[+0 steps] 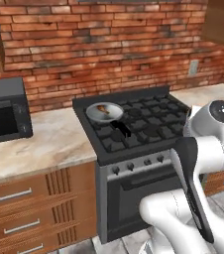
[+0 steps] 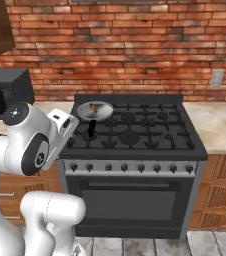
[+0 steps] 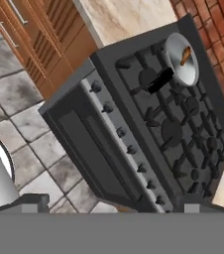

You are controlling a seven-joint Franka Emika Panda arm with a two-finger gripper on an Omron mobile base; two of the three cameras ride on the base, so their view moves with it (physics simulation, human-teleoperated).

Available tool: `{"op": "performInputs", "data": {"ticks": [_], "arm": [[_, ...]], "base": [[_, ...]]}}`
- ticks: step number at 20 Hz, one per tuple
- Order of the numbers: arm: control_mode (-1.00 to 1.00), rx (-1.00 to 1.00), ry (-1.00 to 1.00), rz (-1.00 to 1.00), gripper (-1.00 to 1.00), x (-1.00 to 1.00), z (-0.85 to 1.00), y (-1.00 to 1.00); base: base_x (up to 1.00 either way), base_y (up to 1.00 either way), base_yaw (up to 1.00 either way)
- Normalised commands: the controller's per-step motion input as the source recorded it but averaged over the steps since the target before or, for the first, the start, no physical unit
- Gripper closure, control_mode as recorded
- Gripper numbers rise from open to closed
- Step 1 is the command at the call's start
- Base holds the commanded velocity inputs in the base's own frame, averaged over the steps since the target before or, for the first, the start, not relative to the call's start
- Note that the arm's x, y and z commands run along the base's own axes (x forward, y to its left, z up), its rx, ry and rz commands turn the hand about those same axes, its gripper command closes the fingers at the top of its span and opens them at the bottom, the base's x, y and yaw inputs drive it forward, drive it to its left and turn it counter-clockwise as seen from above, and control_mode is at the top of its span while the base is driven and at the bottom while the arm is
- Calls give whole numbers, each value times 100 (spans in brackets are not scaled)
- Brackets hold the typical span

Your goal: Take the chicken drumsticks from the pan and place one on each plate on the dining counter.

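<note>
Here I see a drumstick (image 1: 103, 109) lying in the pan (image 1: 115, 114) on the stove (image 2: 135, 131); I cannot tell my claw's state.

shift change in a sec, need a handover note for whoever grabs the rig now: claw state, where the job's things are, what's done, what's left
Claw: its tips barely show at the bottom edge of the hand view, so open or shut cannot be told; nothing seems held. The hand is well back from the stove, looking down on it.
Pan: on the stove's back left burner, black handle pointing toward the front.
Drumsticks: one golden-brown piece is visible in the pan; whether a second lies beside it is too small to tell.
Done: nothing yet, the chicken sits in the pan.
Left: reach in, lift each drumstick, carry one to each plate on the dining counter.
</note>
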Motion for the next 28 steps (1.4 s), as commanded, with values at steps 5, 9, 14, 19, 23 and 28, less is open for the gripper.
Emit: {"op": "performInputs", "data": {"ticks": [5, 9, 14, 19, 23, 28], "arm": [[100, 0, 0, 0, -100, 0, 0, 0], [100, 0, 0, 0, -100, 0, 0, 0], [100, 0, 0, 0, -100, 0, 0, 0], [100, 0, 0, 0, -100, 0, 0, 0], [100, 0, 0, 0, -100, 0, 0, 0], [-100, 0, 0, 0, -100, 1, 0, 0]], "base": [[63, -12, 39], [54, -24, 33], [49, -33, 23], [48, -34, 12], [39, -26, 6], [24, -9, 1]]}}
